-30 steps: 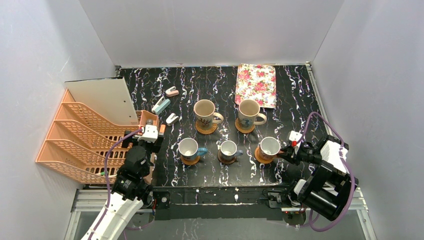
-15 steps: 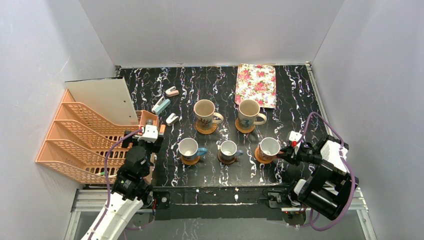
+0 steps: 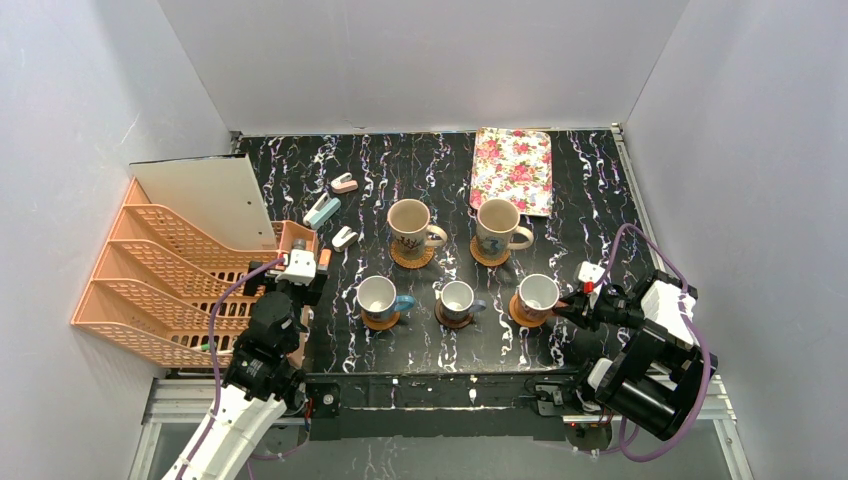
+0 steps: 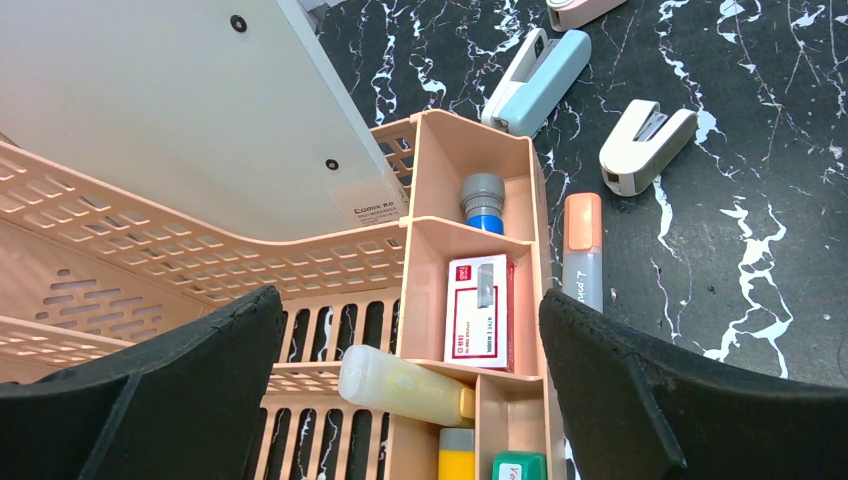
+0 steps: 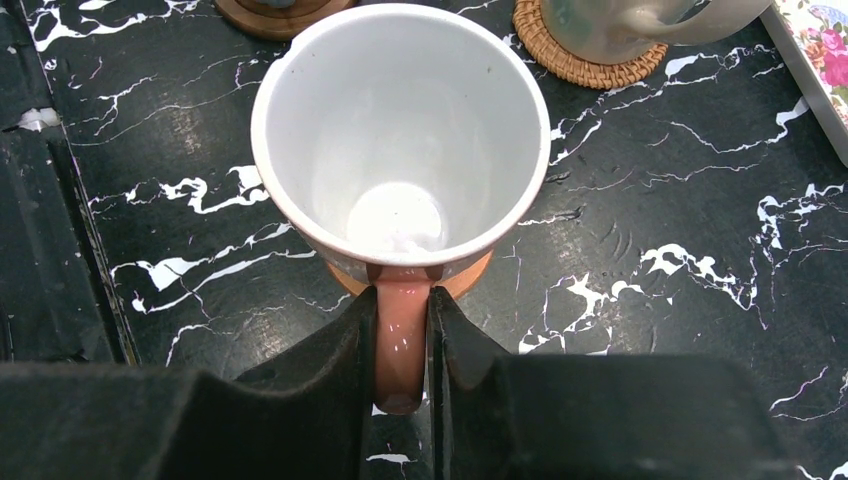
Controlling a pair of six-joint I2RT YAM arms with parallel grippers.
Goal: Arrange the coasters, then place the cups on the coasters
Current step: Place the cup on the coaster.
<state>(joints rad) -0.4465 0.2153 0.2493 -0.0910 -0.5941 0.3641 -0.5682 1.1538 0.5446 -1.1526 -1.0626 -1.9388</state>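
Five cups (image 3: 410, 228) sit on coasters (image 3: 412, 258), unmoved; my right gripper (image 5: 402, 320) still clamps the handle (image 5: 402, 372) of the small cup (image 5: 400, 130) in front of the floral tray (image 3: 512, 168), release pending.

Ahead of the right gripper (image 5: 402, 300), the reddish-handled cup (image 5: 400, 160) covers the orange-brown coaster (image 5: 472, 276), leaving only thin slivers at each side. The handle's near end shows between the fingers. Farther ahead and to the right, a blurred pale cup (image 5: 620, 20) on a woven coaster (image 5: 575, 62) is cut by the top edge, as is a brown coaster (image 5: 270, 15) ahead-left. The floral tray (image 5: 815, 50) runs off to the right. Between the left gripper's (image 4: 408, 300) fingers, a yellow item (image 4: 455, 455) and a green item (image 4: 520, 468) are cropped and unidentifiable.
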